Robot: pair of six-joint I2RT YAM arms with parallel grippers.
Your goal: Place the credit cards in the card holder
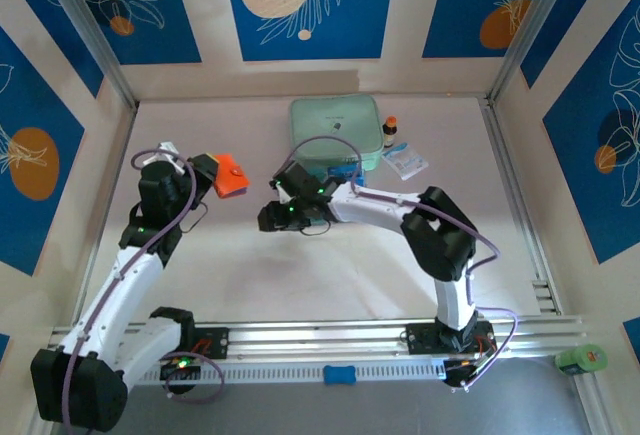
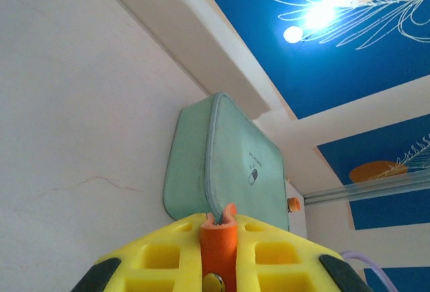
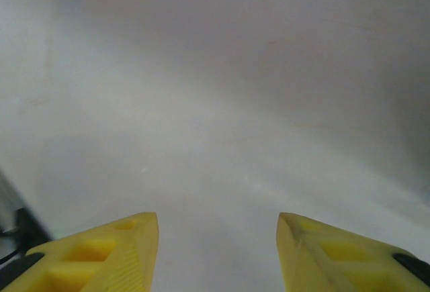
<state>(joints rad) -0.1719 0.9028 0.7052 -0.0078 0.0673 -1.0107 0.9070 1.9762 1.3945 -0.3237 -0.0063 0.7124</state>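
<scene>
The top view is lit evenly and brightly, and only soft shadows are cast on the table (image 1: 300, 285). In the left wrist view, a white glare spot (image 2: 316, 15) is blown out at the upper right, and the card holder (image 2: 218, 238) at the lower edge is rendered slightly soft. The right wrist view is hazy and low in contrast, and it is greyed toward the upper right.

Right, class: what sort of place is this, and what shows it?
Probably a robot test cell: two arms bolted to a metal rail, a white table walled by blue panels, and props like the mint-green zip case and orange card holder.
</scene>
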